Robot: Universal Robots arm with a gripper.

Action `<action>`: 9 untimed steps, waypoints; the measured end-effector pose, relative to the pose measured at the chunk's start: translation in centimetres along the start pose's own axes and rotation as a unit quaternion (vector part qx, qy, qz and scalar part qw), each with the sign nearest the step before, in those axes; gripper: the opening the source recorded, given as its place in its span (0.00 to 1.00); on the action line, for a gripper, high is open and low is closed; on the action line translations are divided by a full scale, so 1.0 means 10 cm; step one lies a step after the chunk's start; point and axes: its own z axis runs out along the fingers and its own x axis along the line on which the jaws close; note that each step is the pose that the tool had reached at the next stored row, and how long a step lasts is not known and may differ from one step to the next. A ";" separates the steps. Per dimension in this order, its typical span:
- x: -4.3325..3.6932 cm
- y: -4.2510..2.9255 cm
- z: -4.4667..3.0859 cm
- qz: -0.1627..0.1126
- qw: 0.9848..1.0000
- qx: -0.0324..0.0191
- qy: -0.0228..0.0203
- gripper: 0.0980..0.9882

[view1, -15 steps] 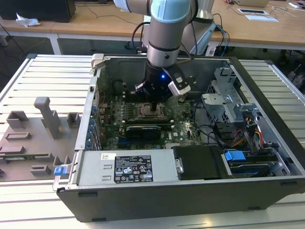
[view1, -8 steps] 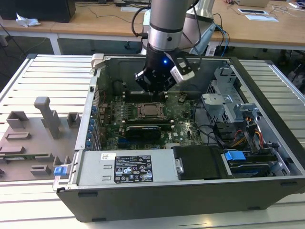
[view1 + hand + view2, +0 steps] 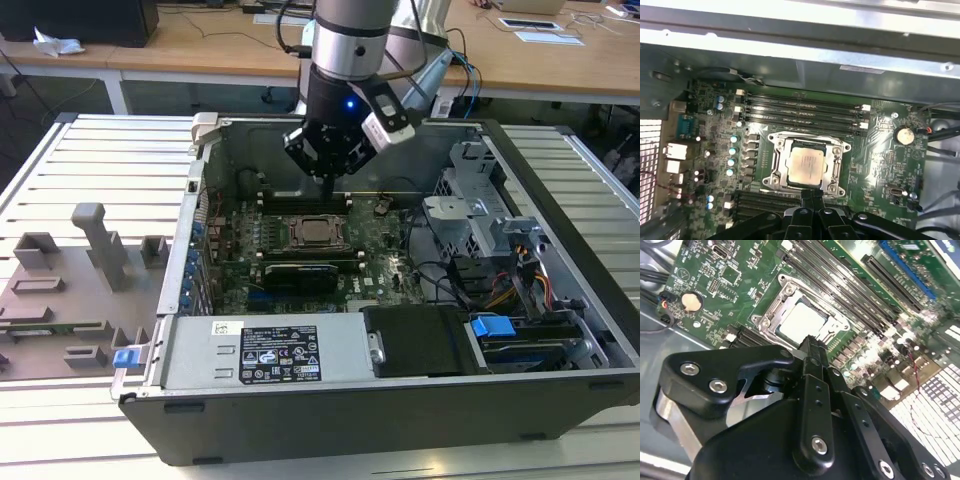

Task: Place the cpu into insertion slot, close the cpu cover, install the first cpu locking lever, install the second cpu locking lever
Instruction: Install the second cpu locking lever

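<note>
Exterior view: the open computer case (image 3: 400,390) lies on the table (image 3: 90,160), with the hand (image 3: 330,180) hovering just above the motherboard (image 3: 390,250). Its fingers are together, empty. The cpu (image 3: 806,165) sits in the insertion slot (image 3: 832,150), cpu cover (image 3: 776,176) and locking levers down.

Setting: robotics lab or workshop. Evidence: slatted aluminium worktop (image 3: 90,150), opened computer case (image 3: 420,400), grey fixture tray (image 3: 70,290), wooden desks (image 3: 180,45) with cables behind.
</note>
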 end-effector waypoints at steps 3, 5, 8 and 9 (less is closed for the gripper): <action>0.005 0.001 -0.108 0.000 1.000 0.002 0.000 0.01; 0.007 0.001 -0.167 0.000 1.000 0.002 0.000 0.01; 0.008 0.001 -0.190 0.000 1.000 0.001 0.000 0.01; 0.008 0.001 -0.190 0.000 1.000 0.001 0.000 0.01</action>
